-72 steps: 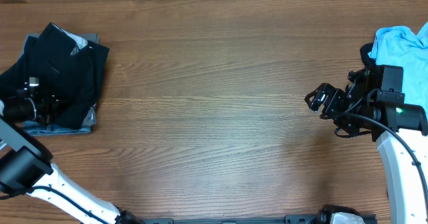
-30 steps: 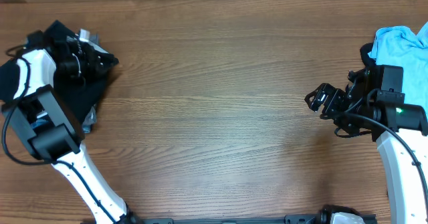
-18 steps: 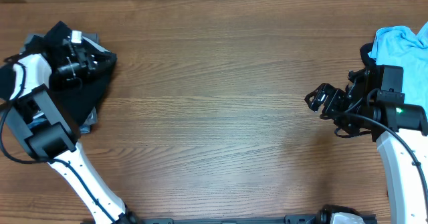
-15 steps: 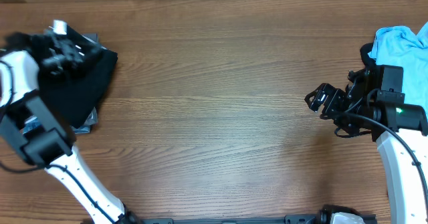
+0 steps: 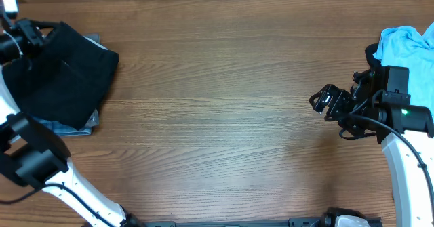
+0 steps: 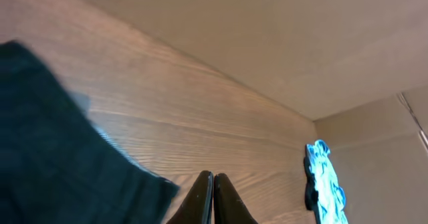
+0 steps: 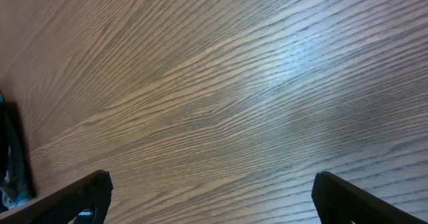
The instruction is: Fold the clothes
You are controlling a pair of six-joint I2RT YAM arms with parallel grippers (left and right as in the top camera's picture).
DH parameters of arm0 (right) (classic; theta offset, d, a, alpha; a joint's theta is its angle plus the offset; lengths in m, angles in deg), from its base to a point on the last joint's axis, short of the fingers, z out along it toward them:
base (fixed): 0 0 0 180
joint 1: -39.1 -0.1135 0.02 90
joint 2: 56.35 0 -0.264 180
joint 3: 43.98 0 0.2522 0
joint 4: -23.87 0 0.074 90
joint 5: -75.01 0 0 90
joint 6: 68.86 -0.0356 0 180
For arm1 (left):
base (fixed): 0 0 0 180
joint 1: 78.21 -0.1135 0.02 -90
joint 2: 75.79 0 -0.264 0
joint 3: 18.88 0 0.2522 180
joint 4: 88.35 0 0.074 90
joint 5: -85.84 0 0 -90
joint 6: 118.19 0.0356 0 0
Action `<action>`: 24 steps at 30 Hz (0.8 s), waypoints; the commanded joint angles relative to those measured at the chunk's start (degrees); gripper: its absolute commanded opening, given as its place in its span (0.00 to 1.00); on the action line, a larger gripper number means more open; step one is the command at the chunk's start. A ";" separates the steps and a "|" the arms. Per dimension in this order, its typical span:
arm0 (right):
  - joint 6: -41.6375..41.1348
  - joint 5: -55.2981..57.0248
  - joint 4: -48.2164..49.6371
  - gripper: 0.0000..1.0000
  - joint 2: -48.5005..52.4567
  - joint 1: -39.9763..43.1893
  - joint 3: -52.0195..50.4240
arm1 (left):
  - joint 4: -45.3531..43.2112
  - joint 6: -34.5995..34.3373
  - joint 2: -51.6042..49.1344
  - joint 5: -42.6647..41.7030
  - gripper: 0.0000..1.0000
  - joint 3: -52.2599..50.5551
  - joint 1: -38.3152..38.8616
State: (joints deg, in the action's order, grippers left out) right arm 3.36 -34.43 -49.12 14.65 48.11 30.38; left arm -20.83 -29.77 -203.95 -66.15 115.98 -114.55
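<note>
Black folded clothes [image 5: 64,71] lie stacked at upper left beside my clenched, empty left end effector [image 6: 212,187], so I judge the light blue T-shirt [image 5: 407,40] next for my released right end effector [image 5: 320,98].

Large plain black piece [image 5: 64,74] at the far left, lying roughly flat with rumpled edges, topmost of a small stack. Beneath it, grey piece [image 5: 95,38] peeking out at the far edge, denim piece [image 5: 71,128] showing as a thin strip along the near edge. Light blue T-shirt [image 5: 407,47] crumpled in a heap at the far right, partly out of frame, well apart from the stack.
</note>
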 commanded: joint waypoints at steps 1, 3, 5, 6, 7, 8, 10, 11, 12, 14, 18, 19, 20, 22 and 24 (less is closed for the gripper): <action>0.15 0.35 0.17 1.00 -0.11 0.15 0.11 | -2.29 -3.58 -5.84 2.58 0.06 -1.07 -0.70; 0.15 0.35 0.17 1.00 -0.11 0.15 0.11 | -2.75 -3.58 -8.20 4.44 0.05 -1.07 -1.42; 0.15 0.35 0.17 1.00 -0.11 0.15 0.11 | -2.47 -3.58 -10.78 6.43 0.05 -1.07 -2.19; 0.15 0.35 0.17 1.00 -0.11 0.15 0.11 | -1.84 -3.61 -12.50 7.43 0.04 -1.07 -2.78; 0.15 0.35 0.17 1.00 -0.11 0.15 0.11 | -1.25 -3.58 -13.92 7.93 0.05 -1.07 -3.28; 0.15 0.35 0.17 1.00 -0.11 0.15 0.11 | -0.63 -3.58 -15.13 8.24 0.06 -1.07 -3.80; 0.15 0.35 0.17 1.00 -0.11 0.15 0.11 | -0.46 -3.58 -16.90 5.77 0.07 -1.07 -4.59; 0.15 0.35 0.17 1.00 -0.11 0.15 0.11 | -1.07 -3.58 -17.53 -0.98 0.08 -1.07 -5.07; 0.15 0.35 0.17 1.00 -0.11 0.15 0.11 | -1.81 -3.58 -17.57 -5.09 0.09 -1.07 -5.33; 0.15 0.35 0.17 1.00 -0.11 0.15 0.11 | -5.38 -4.76 -17.33 -17.75 0.10 -0.79 -6.10; 0.15 0.35 0.17 1.00 -0.11 0.15 0.11 | -12.44 -18.36 -16.24 -28.65 0.10 3.67 -7.74; 0.15 0.35 0.17 1.00 -0.11 0.15 0.11 | -12.02 -19.04 -15.63 -28.63 0.09 4.79 -8.20; 0.15 0.35 0.17 1.00 -0.11 0.15 0.11 | -11.78 -19.26 -14.84 -28.63 0.09 6.16 -8.81; 0.15 0.35 0.17 1.00 -0.11 0.15 0.11 | -11.56 -19.28 -11.54 -27.67 0.09 8.68 -10.64; 0.15 0.35 0.17 1.00 -0.11 0.15 0.11 | -9.62 -19.30 -9.22 -23.39 0.09 8.81 -12.00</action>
State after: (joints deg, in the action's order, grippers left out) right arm 3.36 -34.43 -49.09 14.65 48.11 30.38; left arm -32.39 -45.91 -220.00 -89.87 122.06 -123.62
